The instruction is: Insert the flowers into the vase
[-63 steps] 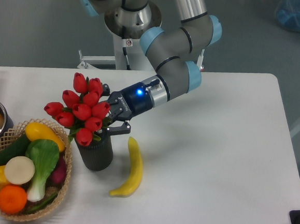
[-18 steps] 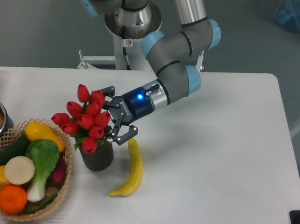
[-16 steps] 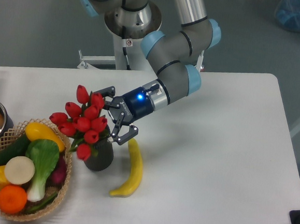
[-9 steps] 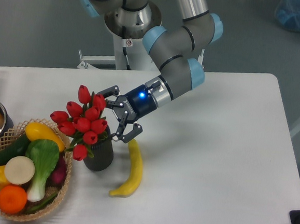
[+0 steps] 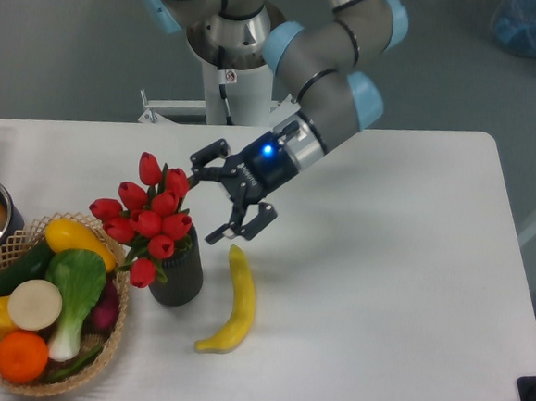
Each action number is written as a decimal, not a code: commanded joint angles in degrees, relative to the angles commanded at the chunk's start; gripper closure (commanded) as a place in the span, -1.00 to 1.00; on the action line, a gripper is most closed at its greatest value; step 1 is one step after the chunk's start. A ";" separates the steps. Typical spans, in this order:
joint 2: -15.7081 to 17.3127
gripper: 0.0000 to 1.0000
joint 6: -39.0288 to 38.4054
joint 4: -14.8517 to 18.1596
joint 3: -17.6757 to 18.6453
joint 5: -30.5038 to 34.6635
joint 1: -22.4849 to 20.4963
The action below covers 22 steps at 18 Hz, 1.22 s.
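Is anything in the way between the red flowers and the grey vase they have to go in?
No, nothing is in the way. The flowers already stand in the vase, their red buds spreading above its mouth. The gripper is off to their right with its jaws open, holding nothing. The banana lies on the table beside the vase.

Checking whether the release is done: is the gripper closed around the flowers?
No, the gripper is open, its fingers spread and clear of the flowers, which stand in the vase.
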<state>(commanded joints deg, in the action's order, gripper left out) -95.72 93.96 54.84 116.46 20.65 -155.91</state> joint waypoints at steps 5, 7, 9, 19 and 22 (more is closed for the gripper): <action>4.13 -1.00 -3.42 0.70 -5.70 12.01 -1.68; 5.36 -1.00 -4.40 3.06 -8.17 17.64 -1.77; 7.12 -1.00 -4.49 5.44 -9.49 21.52 -1.59; 13.46 -1.00 -2.91 6.85 -10.55 48.76 1.39; 12.75 -1.00 -2.55 6.50 -11.17 51.51 2.98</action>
<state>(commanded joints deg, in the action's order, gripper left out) -82.97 91.41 61.35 105.29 72.16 -152.93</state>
